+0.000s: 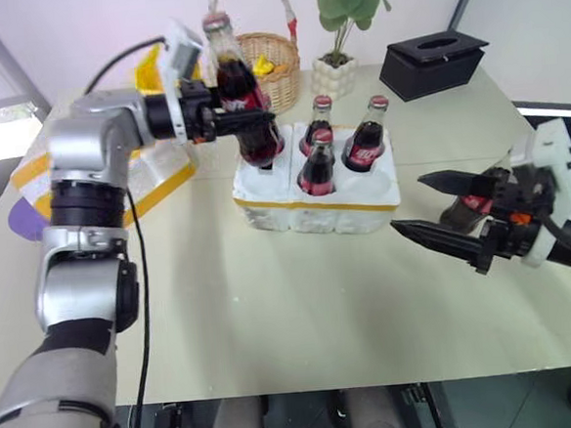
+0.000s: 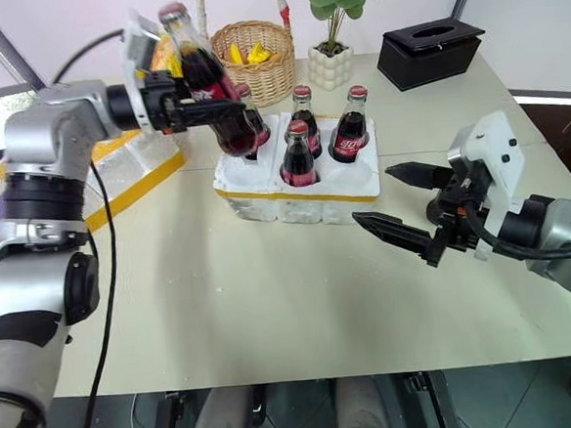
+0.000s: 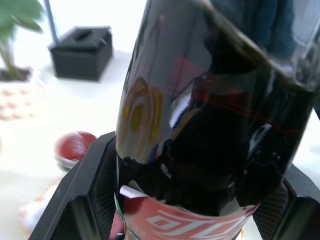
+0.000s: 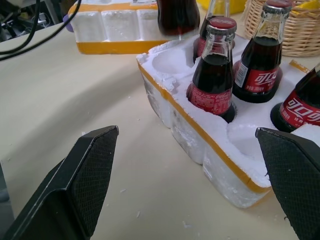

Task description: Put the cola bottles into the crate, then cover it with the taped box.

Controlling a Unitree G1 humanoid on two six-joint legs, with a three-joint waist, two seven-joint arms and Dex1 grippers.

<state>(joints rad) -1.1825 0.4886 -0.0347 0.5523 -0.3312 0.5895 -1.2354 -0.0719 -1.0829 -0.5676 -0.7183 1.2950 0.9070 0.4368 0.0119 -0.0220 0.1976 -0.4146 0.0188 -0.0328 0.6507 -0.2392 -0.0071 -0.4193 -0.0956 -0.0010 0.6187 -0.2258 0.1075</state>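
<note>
Carrying one cola bottle [image 1: 243,94] clamped at its lower body, our left gripper [image 1: 234,115] hangs above the crate's [image 1: 314,204] near-left corner, with the bottle tipped so its cap leans to the left. What the coming move turns on, we judge, is this tilt: the bottle's long axis must come upright and its base must sit straight over an empty hole, and the free hole at the crate's front left [image 4: 172,60] lies just below and slightly toward us from the bottle's base. Four bottles already stand in the crate, clustered toward the middle and far side, so the nearest standing neck [image 1: 319,163] leaves little room on that side; the near edge is the freer approach. Our right gripper [image 1: 442,208] waits with its fingers spread wide and empty, just beside the crate's right end, with another bottle [image 1: 476,204] behind it. We see the taped box [image 1: 150,174] lying left of the crate, behind our left arm, well apart from the right gripper.
</note>
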